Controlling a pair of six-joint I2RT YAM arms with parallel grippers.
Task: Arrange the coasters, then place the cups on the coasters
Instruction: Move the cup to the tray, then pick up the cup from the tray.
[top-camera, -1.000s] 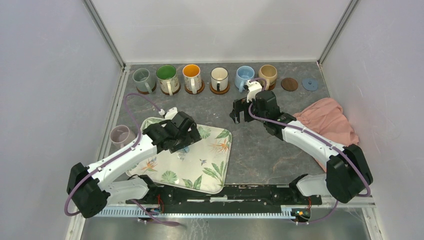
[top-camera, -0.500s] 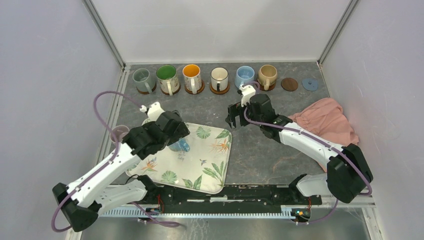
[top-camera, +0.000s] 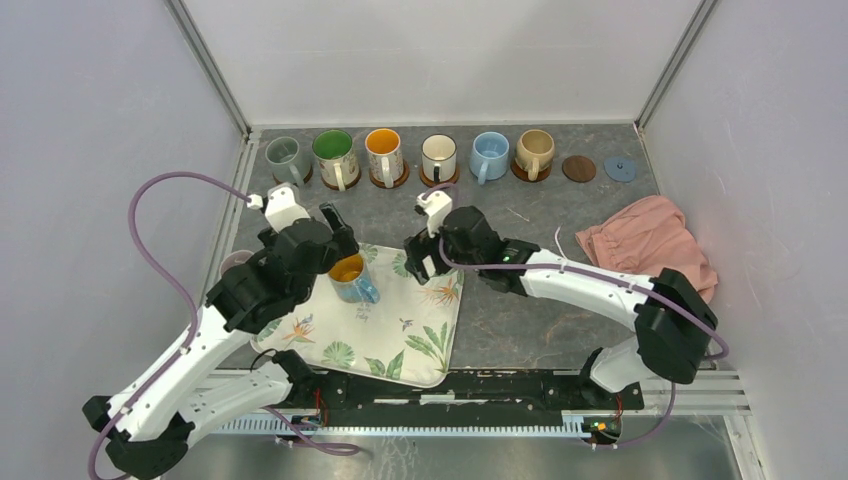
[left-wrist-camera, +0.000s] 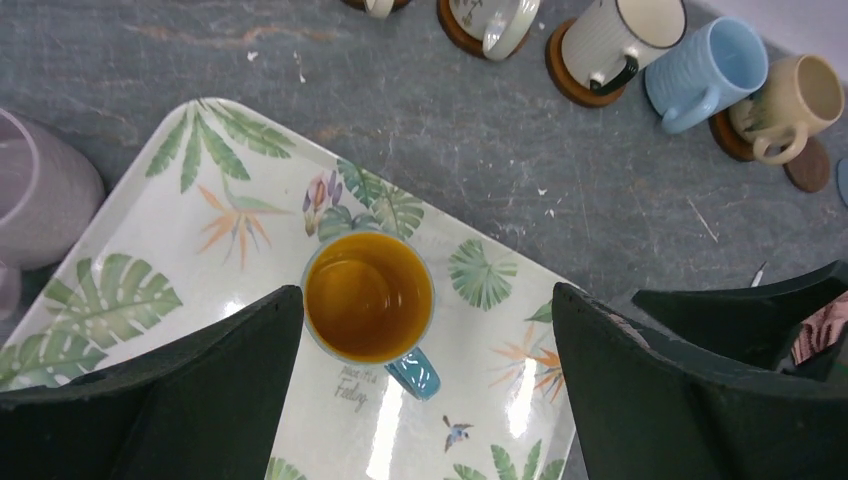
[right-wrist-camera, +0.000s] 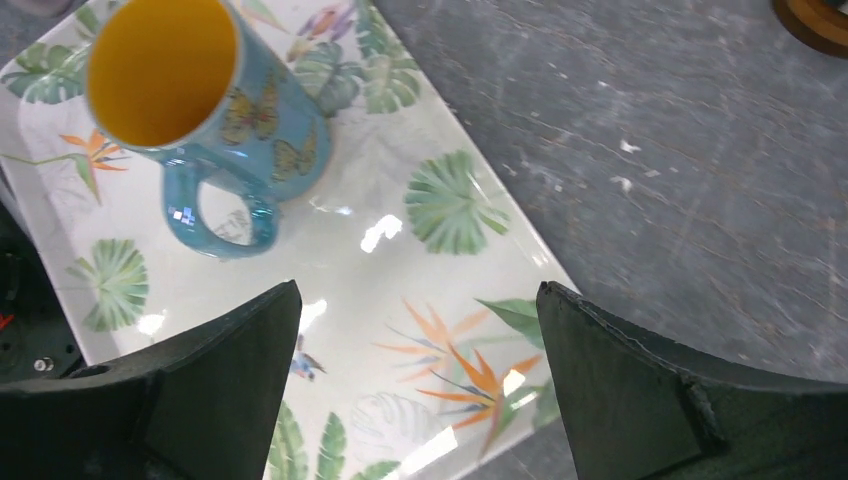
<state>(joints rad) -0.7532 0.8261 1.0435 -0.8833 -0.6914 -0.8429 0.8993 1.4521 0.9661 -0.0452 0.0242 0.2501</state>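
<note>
We see the blue cup (top-camera: 350, 278), orange inside, standing upright on the far left part of the leaf-print tray (top-camera: 400, 345). Its handle is turned to the near right. The left end effector (left-wrist-camera: 425, 300) hangs over this cup with its jaws wide apart and grips nothing. In the left wrist view one finger is just left of the cup's rim, but it does not touch.

The right end effector (right-wrist-camera: 417, 290) is over the far right part of the tray. Its jaws are also apart and hold nothing, and the blue cup is to its left.

Along the far edge of the bench (top-camera: 520, 300) six cups stand in a row, all but the light blue one on a brown coaster (top-camera: 438, 182). From left to right they are:
- the grey-green cup (top-camera: 285, 155)
- the floral cup (top-camera: 335, 155)
- the orange-inside cup (top-camera: 383, 152)
- the cream cup (top-camera: 438, 153)
- the light blue cup (top-camera: 488, 152)
- the tan cup (top-camera: 534, 148)

Right of them the dark brown coaster (top-camera: 578, 168) and the grey-blue coaster (top-camera: 620, 167) lie bare. The pink cup (top-camera: 238, 265) stands on the bench just left of the tray, partly hidden by the left arm. A pink cloth (top-camera: 650, 245) lies at the right.
</note>
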